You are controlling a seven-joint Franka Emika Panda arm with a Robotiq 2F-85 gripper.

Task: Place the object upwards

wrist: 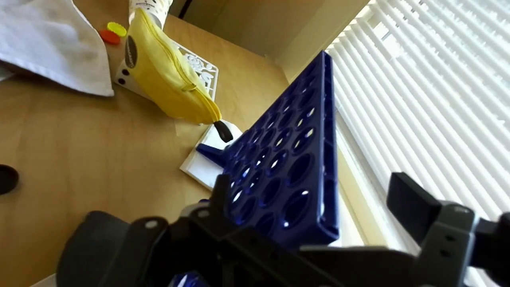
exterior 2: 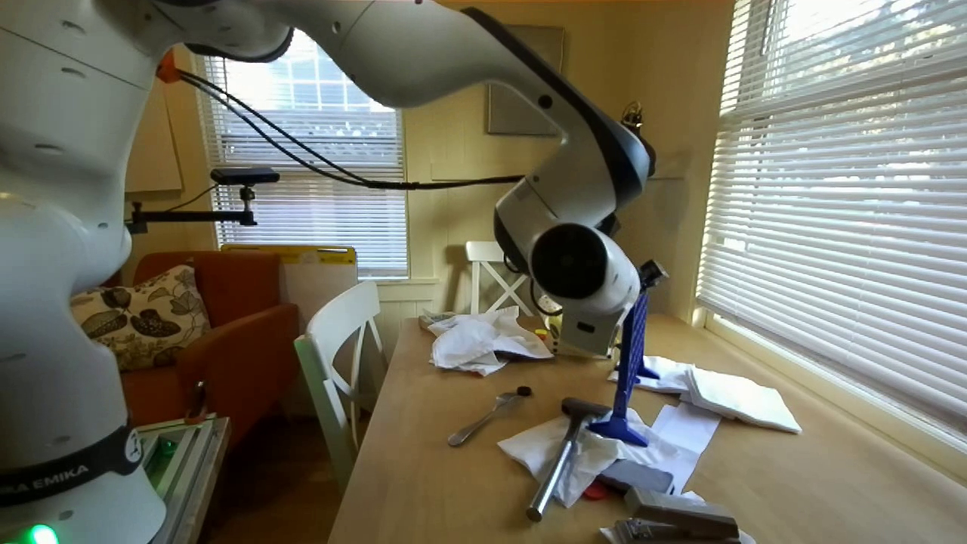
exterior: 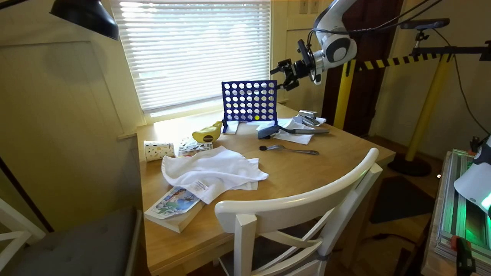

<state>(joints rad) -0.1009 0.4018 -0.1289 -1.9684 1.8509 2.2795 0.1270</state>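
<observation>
i'm reading "ka emika" in pale letters on the black band (exterior 2: 91, 459) around the base of the robot arm (exterior 2: 423, 57), the word's start running out of sight. the oval label (wrist: 131, 52) on the yellow banana (wrist: 171, 79) and the tag (exterior: 199, 186) on the white cloth (exterior: 228, 165) are carrying print, but it's coming out too small and blurred to make out.

A yellow banana-shaped zip pouch (wrist: 167, 75) lies over a white floral openwork panel (wrist: 195, 61) on the wooden table (exterior: 291, 172). Near it are 2 small discs (wrist: 108, 37), red and yellow, and a speckled cup (exterior: 158, 151) on its side. A white cloth (exterior: 215, 168) overlaps an illustrated paperback (exterior: 172, 205). A fork (exterior: 295, 150) has a black disc (exterior: 263, 148) just beside its head; a spatula (exterior: 310, 131) lies across a crumpled white napkin (exterior 2: 597, 453), near a stapler (exterior 2: 680, 514). In an exterior view, a leaf-patterned cushion (exterior 2: 143, 317) leans in an orange armchair (exterior 2: 249, 347).
</observation>
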